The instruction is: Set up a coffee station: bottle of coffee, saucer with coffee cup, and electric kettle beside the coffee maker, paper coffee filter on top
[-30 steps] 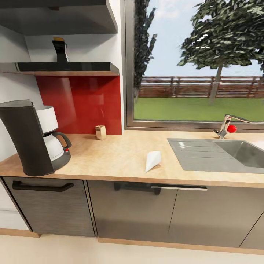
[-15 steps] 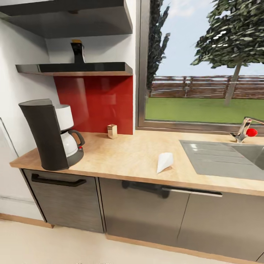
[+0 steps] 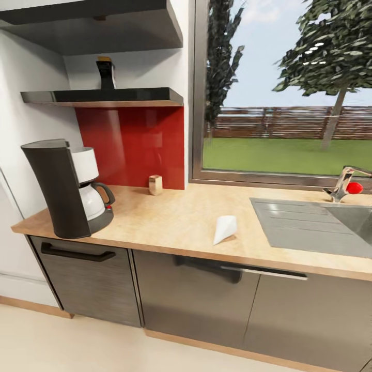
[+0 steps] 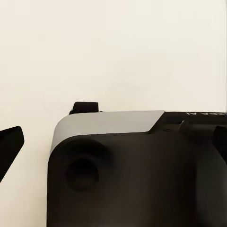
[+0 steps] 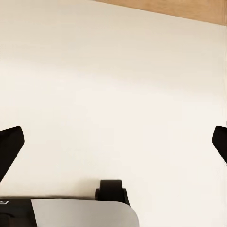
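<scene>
The dark grey coffee maker stands at the left end of the light wood countertop. Above it, the dark bottle of coffee stands on the glossy black kitchen shelf. The white paper coffee filter lies on its side near the counter's front edge, left of the sink. The saucer, the coffee cup and the electric kettle are out of view. My left gripper and right gripper are both open and hold nothing, hanging low over the pale floor and my own base.
A grey steel sink with a tap takes the counter's right part. A small wooden block stands against the red backsplash. Dark cabinet fronts with handles run under the counter. A large window lies behind.
The whole head view has shifted as the camera moved: first left, then slightly right. Nothing on the counter or shelf has moved.
</scene>
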